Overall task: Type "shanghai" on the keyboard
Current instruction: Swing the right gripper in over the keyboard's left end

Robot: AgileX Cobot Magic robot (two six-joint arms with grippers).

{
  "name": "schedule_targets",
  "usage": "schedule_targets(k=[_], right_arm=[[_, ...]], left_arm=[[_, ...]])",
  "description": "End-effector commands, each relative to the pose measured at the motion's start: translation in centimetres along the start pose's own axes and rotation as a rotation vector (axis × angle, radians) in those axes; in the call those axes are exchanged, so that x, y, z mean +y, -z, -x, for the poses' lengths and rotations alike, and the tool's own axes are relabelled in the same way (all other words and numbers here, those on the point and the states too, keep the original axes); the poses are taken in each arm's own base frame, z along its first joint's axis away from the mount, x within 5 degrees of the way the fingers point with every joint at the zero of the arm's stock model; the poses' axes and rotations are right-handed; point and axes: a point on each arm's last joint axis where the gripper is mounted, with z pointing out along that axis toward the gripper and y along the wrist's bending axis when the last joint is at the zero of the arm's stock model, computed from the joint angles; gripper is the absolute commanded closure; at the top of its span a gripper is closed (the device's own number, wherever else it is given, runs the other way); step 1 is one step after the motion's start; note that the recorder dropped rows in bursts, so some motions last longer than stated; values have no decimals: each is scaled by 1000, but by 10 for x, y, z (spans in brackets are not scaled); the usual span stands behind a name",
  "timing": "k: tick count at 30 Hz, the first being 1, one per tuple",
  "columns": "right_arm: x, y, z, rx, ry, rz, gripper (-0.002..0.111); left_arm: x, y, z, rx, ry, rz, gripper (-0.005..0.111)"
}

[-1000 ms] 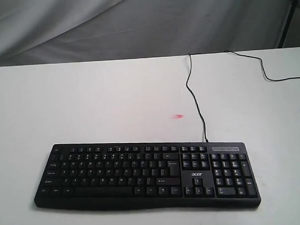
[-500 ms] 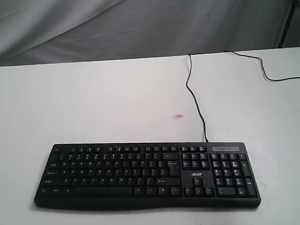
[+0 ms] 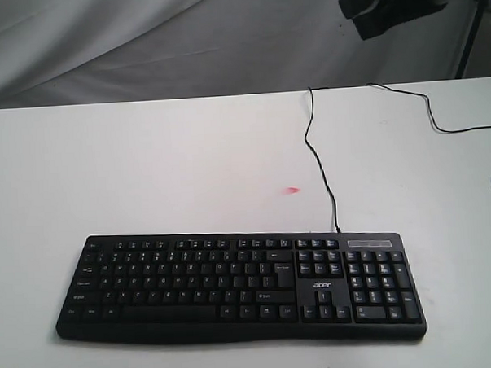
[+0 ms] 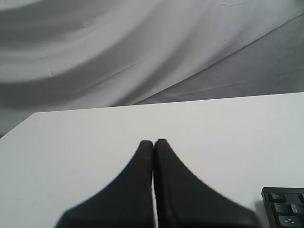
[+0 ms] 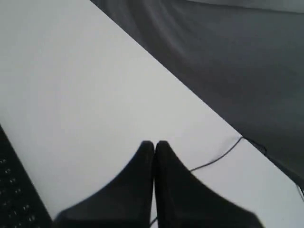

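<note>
Left end effector (image 4: 153,142): tips pressed together, empty, over bare tabletop (image 4: 71,142). Keyboard (image 3: 233,282): along the tabletop's near edge, untouched. Right end effector (image 5: 154,143): closed, empty, high above the far right corner. Suggest striking "s" vertically with the closed tip, one key only.

Looks like a lab setup — white table (image 3: 146,156), draped grey cloth backdrop (image 3: 141,42).

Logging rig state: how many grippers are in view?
2: left gripper, shut, over the table near the keyboard; right gripper, shut, over the table near a cable.
</note>
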Motion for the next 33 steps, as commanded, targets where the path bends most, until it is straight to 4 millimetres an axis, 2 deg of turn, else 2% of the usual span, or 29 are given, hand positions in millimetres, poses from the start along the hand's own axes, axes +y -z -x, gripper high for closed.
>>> schedule_targets(k=[1, 4, 10, 18, 21, 27, 33], right_arm=[[5, -8, 4, -63, 38, 80, 108], [11, -20, 0, -73, 75, 191, 108], [33, -60, -8, -62, 179, 329, 108], [87, -130, -19, -59, 189, 461, 108], [110, -149, -26, -27, 202, 513, 108], [158, -172, -36, 21, 234, 627, 108], [199, -181, -40, 46, 275, 712, 108]], left_arm=[[0, -1, -1, 4, 3, -5, 106], [0, -1, -1, 4, 3, -5, 106], [0, -1, -1, 4, 3, -5, 106], [0, -1, -1, 4, 3, -5, 106], [0, -1, -1, 4, 3, -5, 106], [0, -1, -1, 4, 3, -5, 106], [0, -1, -1, 4, 3, -5, 106]])
